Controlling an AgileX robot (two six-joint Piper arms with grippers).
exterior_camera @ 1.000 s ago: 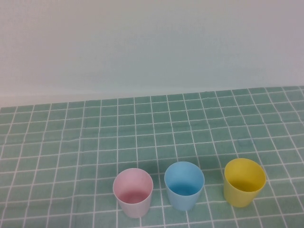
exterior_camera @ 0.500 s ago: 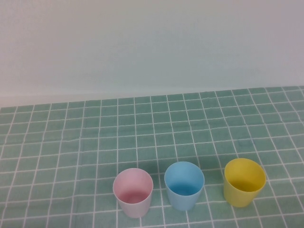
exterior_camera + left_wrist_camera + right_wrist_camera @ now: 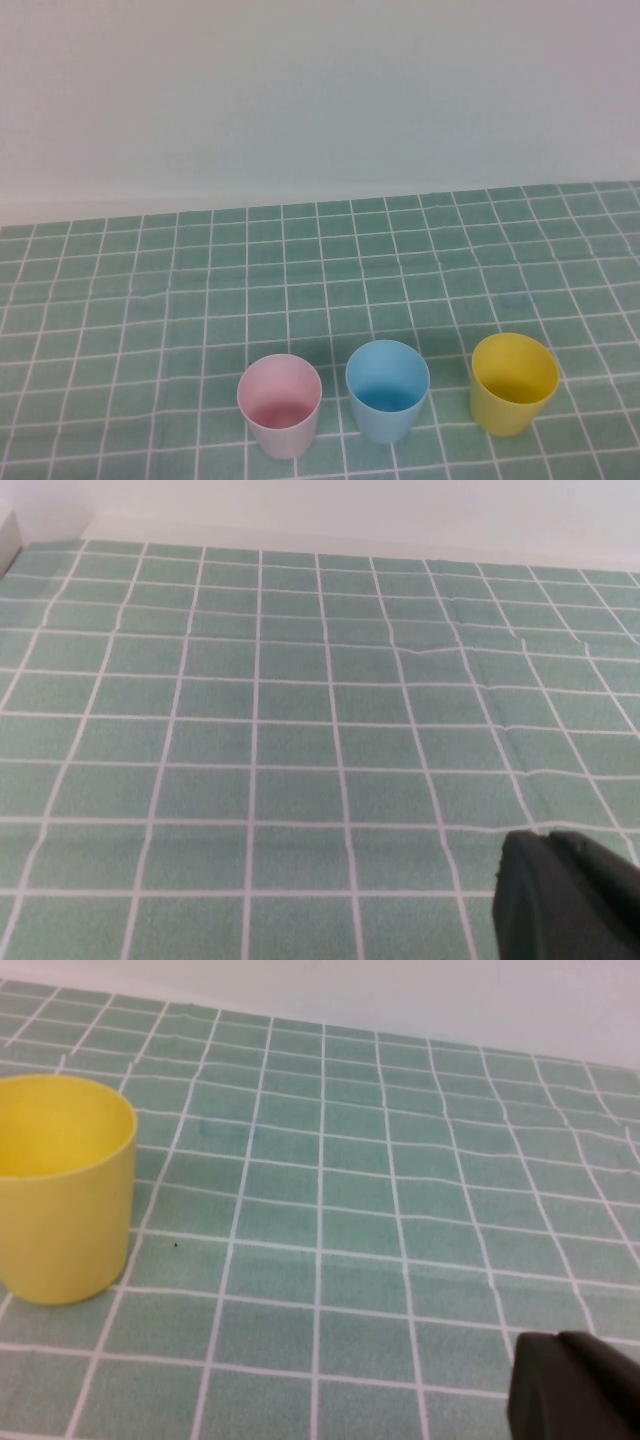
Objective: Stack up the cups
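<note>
currently, status: no stacking begun.
cups: pink cup (image 3: 280,404), blue cup (image 3: 388,389), yellow cup (image 3: 513,382) upright in a row near front edge of worktop (image 3: 300,270), each apart.
left end effector (image 3: 565,900): closed, empty, over bare cloth; not in high view.
right end effector (image 3: 575,1385): closed, empty, near yellow cup (image 3: 62,1185), not touching.
next: judged, open one end effector, grip a cup wall, lift, seat in neighbour.
views: high shows all 3 cups, no arms; right wrist yellow only; left wrist none.
</note>
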